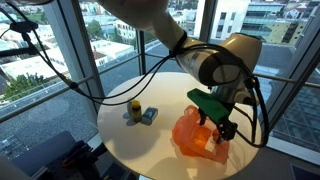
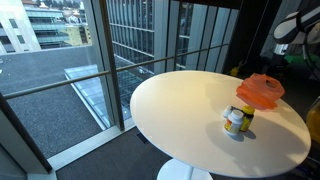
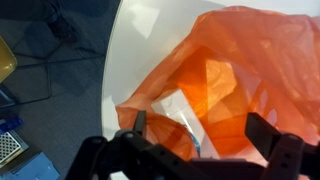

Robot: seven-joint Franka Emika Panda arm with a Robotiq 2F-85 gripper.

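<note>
place: office bldg (high floor); evid: full-height windows (image 2: 130, 35); round white table (image 2: 180, 110); city bldgs (image 2: 40, 25) outside

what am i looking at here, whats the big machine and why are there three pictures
The machine is a robot arm ending in a two-fingered end effector. Two pictures come from cameras standing outside the robot, looking at the round white table by the windows from different spots. The third comes from a camera on the wrist, looking down past the end effector. On the table lie an orange plastic bag, a small yellow jar and a small blue item beside the jar. The end effector is open, right above the bag, and grips nothing. Whether it touches the bag I cannot tell.
</note>
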